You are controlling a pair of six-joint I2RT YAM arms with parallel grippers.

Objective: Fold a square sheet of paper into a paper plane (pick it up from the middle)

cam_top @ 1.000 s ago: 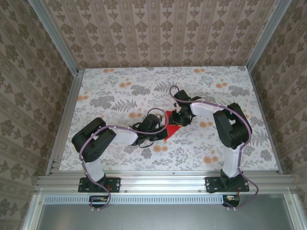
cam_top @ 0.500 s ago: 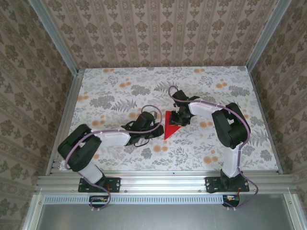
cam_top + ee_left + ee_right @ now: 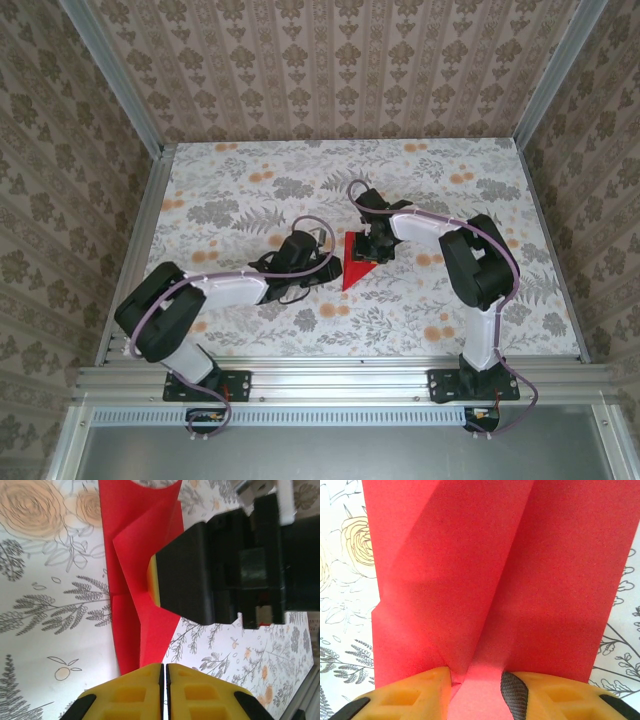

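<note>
The square sheet of paper (image 3: 352,268) is bright red and lies folded on the floral table as a wedge with its point toward me. My right gripper (image 3: 375,250) stands on the wide far end. Its yellow fingers (image 3: 405,695) rest apart on the paper (image 3: 470,570), astride the centre crease, with the jaws open. My left gripper (image 3: 326,266) sits just left of the wedge's tip. Its jaws (image 3: 164,667) are all but together and hold nothing. Beyond them lies the creased red paper (image 3: 132,570), and the right gripper's black finger (image 3: 185,575) presses down on it.
The floral table (image 3: 230,200) runs out to patterned walls on three sides. An aluminium rail (image 3: 330,375) lines the near edge, where both arm bases are bolted. Purple cables loop along both arms.
My left arm has swung its elbow back to the left and its gripper has drawn off the paper. The paper now lies flat as a clean wedge. The right gripper has stayed put.
</note>
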